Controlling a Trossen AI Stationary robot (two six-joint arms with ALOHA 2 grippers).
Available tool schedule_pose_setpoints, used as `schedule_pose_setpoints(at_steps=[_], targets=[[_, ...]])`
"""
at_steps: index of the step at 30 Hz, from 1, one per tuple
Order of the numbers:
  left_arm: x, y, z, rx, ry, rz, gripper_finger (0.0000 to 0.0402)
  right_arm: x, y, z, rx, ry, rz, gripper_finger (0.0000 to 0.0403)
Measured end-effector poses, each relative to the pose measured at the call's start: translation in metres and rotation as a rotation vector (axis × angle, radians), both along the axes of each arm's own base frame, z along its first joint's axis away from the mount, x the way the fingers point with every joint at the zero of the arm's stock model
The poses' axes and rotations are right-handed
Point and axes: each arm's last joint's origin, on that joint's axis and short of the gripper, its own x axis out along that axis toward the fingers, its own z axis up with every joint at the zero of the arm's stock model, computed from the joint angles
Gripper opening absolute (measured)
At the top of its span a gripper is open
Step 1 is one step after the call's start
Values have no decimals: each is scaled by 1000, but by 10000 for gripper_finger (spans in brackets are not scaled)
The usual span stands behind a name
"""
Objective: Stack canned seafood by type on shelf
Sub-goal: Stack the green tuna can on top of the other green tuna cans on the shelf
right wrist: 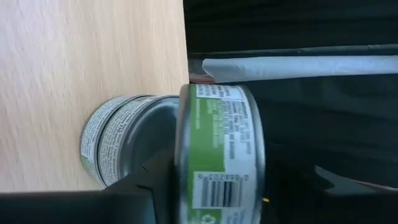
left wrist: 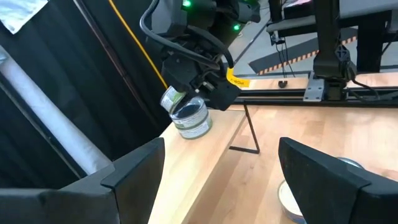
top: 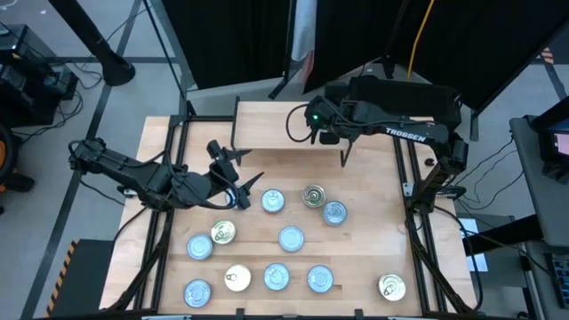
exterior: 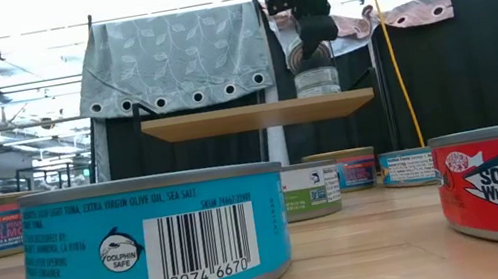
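While a green-sided tin point(right wrist: 221, 155) is gripped in the right gripper point(left wrist: 200, 93) just above, perhaps touching, the stacked tins point(left wrist: 189, 119) on the shelf point(exterior: 257, 116), it should be centred squarely before release.

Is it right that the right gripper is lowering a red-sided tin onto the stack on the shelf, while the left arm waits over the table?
Not quite: the tin in the right gripper is green-sided, not red, as the right wrist view shows. The rest stands: it is at the stack on the shelf, and the left gripper waits open over the table.
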Motion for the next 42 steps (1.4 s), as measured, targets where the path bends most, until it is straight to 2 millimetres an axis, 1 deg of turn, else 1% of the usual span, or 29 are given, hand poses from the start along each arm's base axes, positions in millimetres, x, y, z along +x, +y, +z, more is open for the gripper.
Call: schedule_pose_setpoints(at_steps=[7, 13, 22, 28, 33, 37, 42], targets=[[1, -1, 0, -10, 4, -32, 313, 0, 1, -1, 35, -17, 14, 247], [1, -2, -1, -18, 8, -58, 313, -3, 2, -3, 64, 9, 4, 270], [1, -2, -2, -17, 19, -65, 313, -7, 3, -5, 74, 56, -2, 272], [2, -4, -2, -71, 20, -162, 313, -11, 4, -6, 104, 78, -4, 272], [2, -5, -2, -76, 21, -176, 313, -17, -4, -5, 215, 23, 12, 272], [2, -5, -2, -82, 23, -194, 313, -20, -11, -4, 217, 8, -6, 272], [2, -5, -3, -83, 24, -199, 313, -19, -11, -3, 216, -11, -13, 272]])
